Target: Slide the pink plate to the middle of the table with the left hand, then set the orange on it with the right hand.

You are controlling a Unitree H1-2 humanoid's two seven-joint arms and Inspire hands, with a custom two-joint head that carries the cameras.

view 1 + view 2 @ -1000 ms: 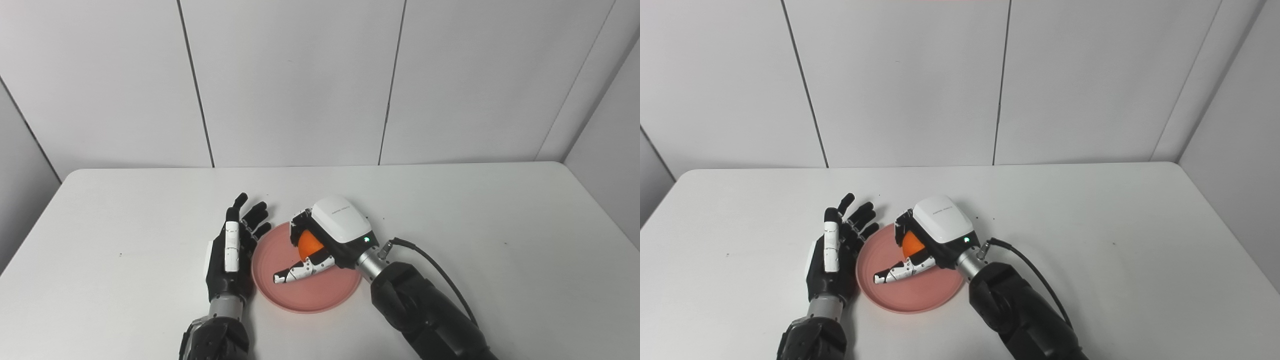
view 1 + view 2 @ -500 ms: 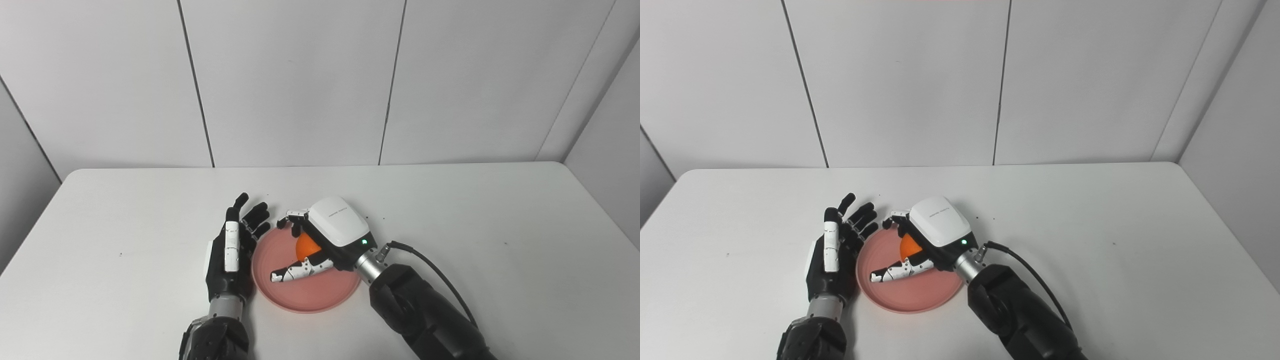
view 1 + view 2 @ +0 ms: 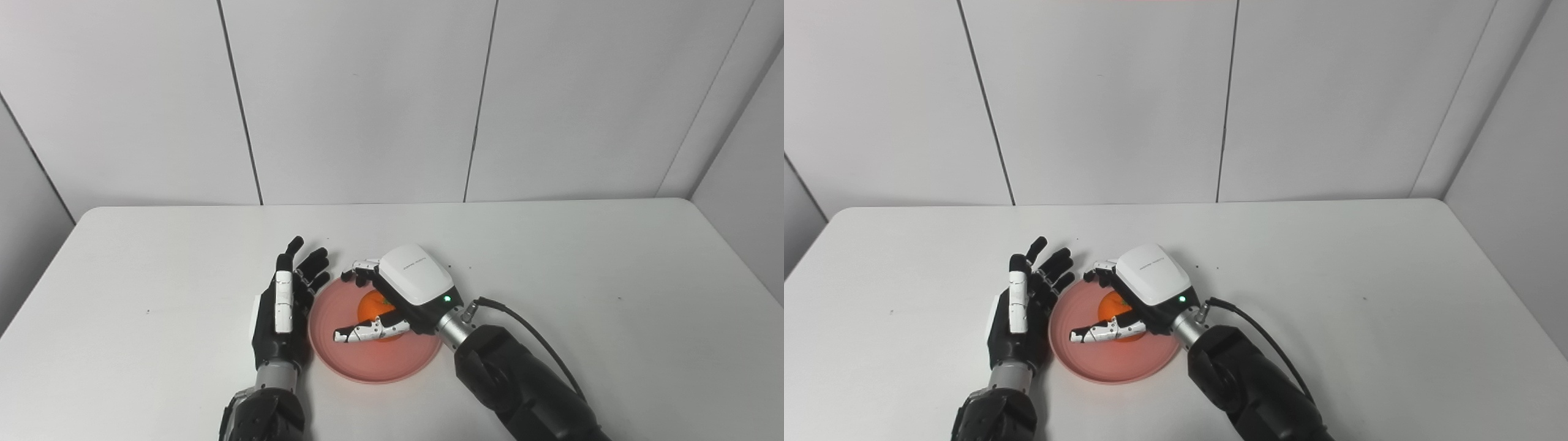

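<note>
The pink plate point(image 3: 373, 362) lies near the middle of the white table. An orange point(image 3: 371, 307) sits on the plate, partly hidden under my right hand point(image 3: 401, 294). That hand hovers over the fruit with its fingers spread apart and its thumb point(image 3: 361, 332) stretched out in front of the orange; it is open. My left hand point(image 3: 285, 306) stands on edge against the plate's left rim, fingers straight and apart, holding nothing.
The white table point(image 3: 582, 294) runs to grey wall panels at the back. A black cable point(image 3: 533, 331) loops from my right wrist over the table. A few small dark specks dot the tabletop.
My right hand lowered onto the plate and spread its fingers, letting the orange rest on the plate. The left hand has stayed beside the rim.
</note>
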